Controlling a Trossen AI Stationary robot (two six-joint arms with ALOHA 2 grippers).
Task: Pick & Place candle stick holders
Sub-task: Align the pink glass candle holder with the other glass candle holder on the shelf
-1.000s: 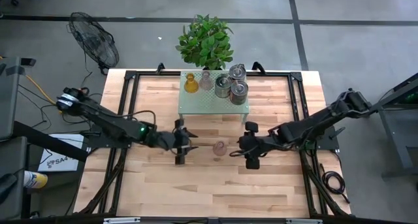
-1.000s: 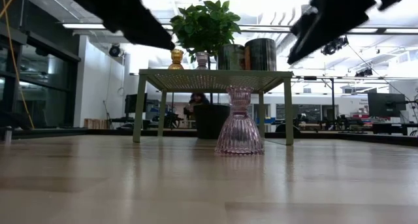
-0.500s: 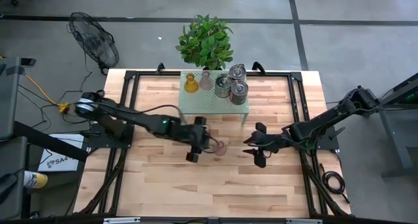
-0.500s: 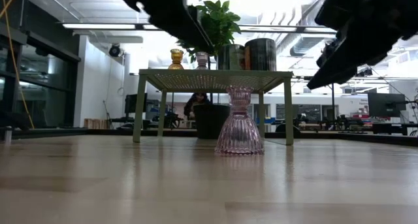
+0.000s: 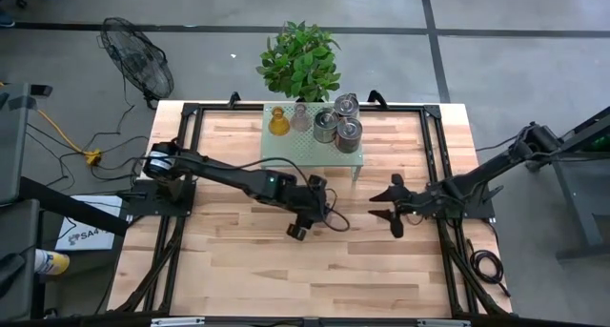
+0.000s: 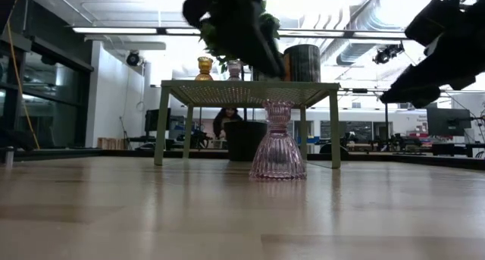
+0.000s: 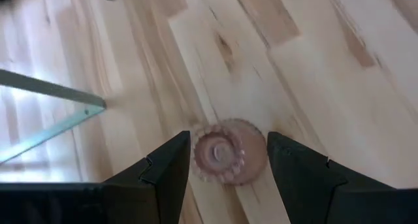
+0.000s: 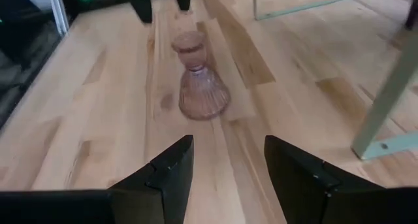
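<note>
A pale pink glass holder (image 6: 278,142) stands upright on its flared base on the wooden table, in front of the green perforated shelf (image 5: 313,148). My left gripper (image 5: 310,211) hovers above it, open and pointing down. In the left wrist view the holder (image 7: 225,153) shows between the two fingers, below them. My right gripper (image 5: 386,209) is open and empty to the holder's right and faces it (image 8: 199,80). On the shelf stand an amber holder (image 5: 277,123), a second pink one (image 5: 299,118) and three silver ones (image 5: 335,125).
A potted plant (image 5: 299,60) stands behind the table's far edge. The shelf's legs (image 8: 385,100) stand on the table just beyond the pink holder. Bare wood lies toward the near edge (image 5: 305,279). A fan (image 5: 138,65) lies on the floor at the far left.
My left gripper has gone toward the table's right edge and now stands over the pink holder. My right gripper has drawn back toward the right edge, away from the holder. The holder has stayed where it was.
</note>
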